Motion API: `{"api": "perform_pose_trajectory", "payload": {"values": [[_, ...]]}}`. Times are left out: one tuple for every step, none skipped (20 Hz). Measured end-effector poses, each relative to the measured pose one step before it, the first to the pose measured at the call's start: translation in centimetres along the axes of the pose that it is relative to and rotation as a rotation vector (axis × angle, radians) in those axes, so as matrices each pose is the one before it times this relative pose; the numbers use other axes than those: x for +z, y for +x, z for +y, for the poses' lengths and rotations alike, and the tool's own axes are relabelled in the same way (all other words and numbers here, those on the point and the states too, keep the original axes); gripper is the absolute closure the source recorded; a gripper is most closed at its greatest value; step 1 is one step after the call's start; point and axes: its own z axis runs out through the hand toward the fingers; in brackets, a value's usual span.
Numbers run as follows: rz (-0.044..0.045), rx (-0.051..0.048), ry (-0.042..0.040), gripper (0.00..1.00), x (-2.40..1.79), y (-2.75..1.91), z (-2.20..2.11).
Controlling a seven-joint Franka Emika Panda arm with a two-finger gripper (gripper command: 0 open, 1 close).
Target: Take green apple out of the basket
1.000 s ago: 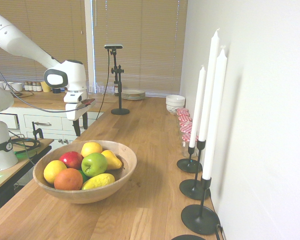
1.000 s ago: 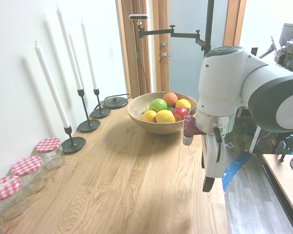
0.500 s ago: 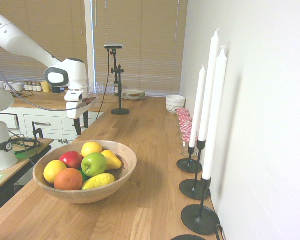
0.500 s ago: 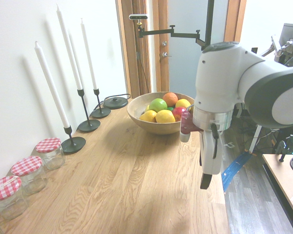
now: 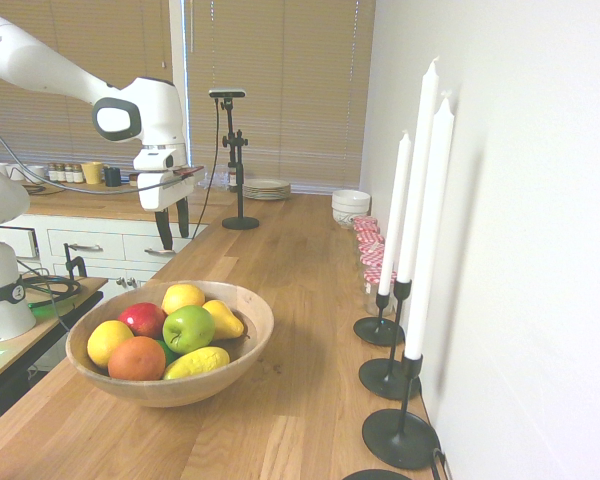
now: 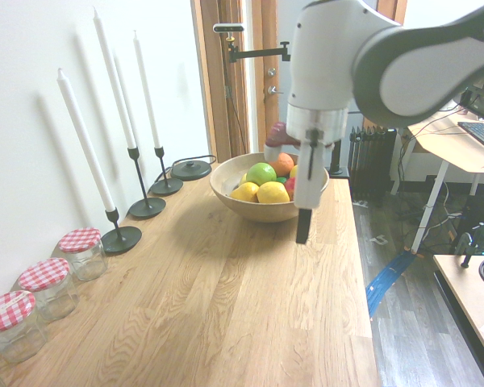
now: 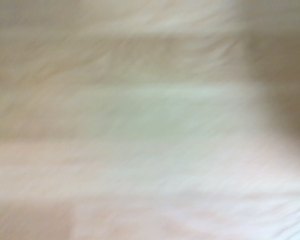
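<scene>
The apple (image 5: 189,329) is round, glossy and bright green, lying among other fruit in the basket (image 5: 256,340). The claw's (image 5: 174,222) fingers stand wide apart.

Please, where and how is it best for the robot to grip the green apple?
Probably grip the green apple from straight above, around its upper sides. It is round and sits on top of the pile, uncovered. Neighbours such as the orange and the yellow pear crowd it, and the wooden bowl's wall would hinder a low side approach.
</scene>
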Motion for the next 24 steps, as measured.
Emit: {"api": "perform_pose_trajectory", "payload": {"values": [[-0.00045, 0.01079, 0.00154, 0.0, -0.283, 1.578, 0.355], [-0.00049, 0.01135, -0.0008, 0.0, -0.271, 1.734, 0.447], [0.00213, 0.01028, -0.00025, 0.0, -0.322, 1.695, 0.434], [0.00051, 0.01116, -0.00187, 0.0, -0.279, 1.638, 0.488], [0.00166, 0.01354, -0.00157, 0.0, -0.412, 1.731, 0.578], [0.00079, 0.01138, 0.00097, 0.0, -0.475, 1.73, 0.613], [-0.00029, 0.01194, 0.00113, 0.0, -0.479, 1.738, 0.688], [0.00055, 0.01325, -0.00207, 0.0, -0.434, 1.777, 0.756], [-0.00344, 0.01393, -0.00133, 0.0, -0.292, 1.728, 0.764], [-0.00419, 0.01293, -0.00134, 0.0, -0.155, 1.718, 0.682], [-0.00495, 0.01304, -0.0025, 0.0, -0.01, 1.62, 0.505], [-0.00469, 0.00994, -0.00261, 0.0, 0.142, 1.432, 0.203], [-0.00534, 0.00938, -0.00508, 0.0, 0.268, 1.251, 0.03], [-0.00562, 0.00742, -0.00512, 0.0, 0.403, 1.105, -0.176], [-0.00396, 0.00585, -0.00525, 0.0, 0.426, 0.921, -0.337], [-0.00578, 0.00552, -0.00616, 0.0, 0.549, 0.789, -0.33], [-0.00555, 0.00647, -0.00508, 0.0, 0.578, 0.79, -0.231], [-0.00597, 0.00734, -0.0067, 0.0, 0.679, 0.793, -0.079], [-0.00841, 0.0093, -0.00566, 0.0, 0.681, 0.761, 0.043], [-0.00839, 0.00979, -0.00295, 0.0, 0.682, 0.77, 0.143], [-0.00618, 0.00935, -0.00218, 0.0, 0.648, 0.733, 0.201], [-0.00689, 0.00909, -0.00333, 0.0, 0.628, 0.626, 0.245], [-0.00684, 0.00661, -0.00294, 0.0, 0.556, 0.442, 0.144], [-0.00634, 0.0046, -0.00287, 0.0, 0.495, 0.294, 0.09]]}}
